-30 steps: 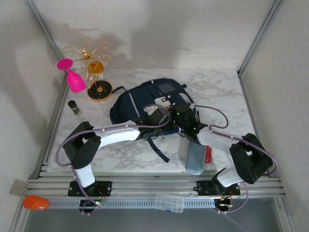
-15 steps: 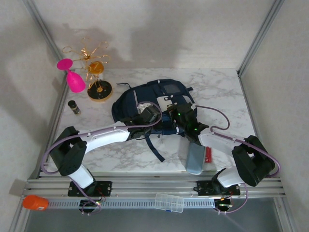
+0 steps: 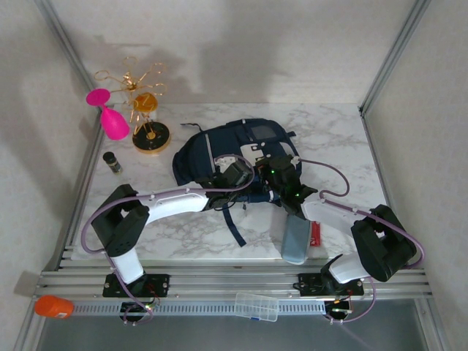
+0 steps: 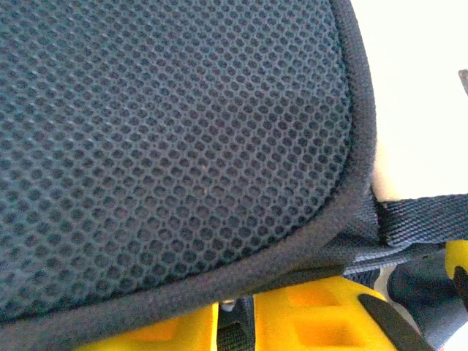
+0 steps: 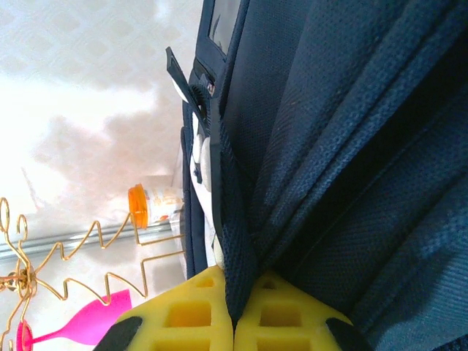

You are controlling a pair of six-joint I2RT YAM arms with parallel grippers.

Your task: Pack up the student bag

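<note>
The student bag [image 3: 245, 142], navy with white stripes, lies mid-table. From the left, my left gripper [image 3: 235, 175] reaches its near edge. In the left wrist view its yellow fingers [image 4: 314, 322] stand a narrow gap apart, with a dark webbing strap [image 4: 234, 338] pinched between them under the bag's mesh padding [image 4: 168, 139]. My right gripper [image 3: 281, 175] is at the bag's right side. In the right wrist view the right gripper [image 5: 234, 292] is shut on a navy mesh fold [image 5: 235, 248] of the bag.
A pink goblet [image 3: 110, 118], a gold wire stand [image 3: 146, 110] and a small dark bottle [image 3: 112, 161] stand at the back left. A grey pouch [image 3: 296, 238] and a red item [image 3: 315, 232] lie near the right front edge. A clear box [image 3: 256, 306] rests on the rail.
The left gripper's jaws have narrowed onto the strap and its arm has shifted at the bag's near edge. The bag has slid slightly right. The right gripper stays shut.
</note>
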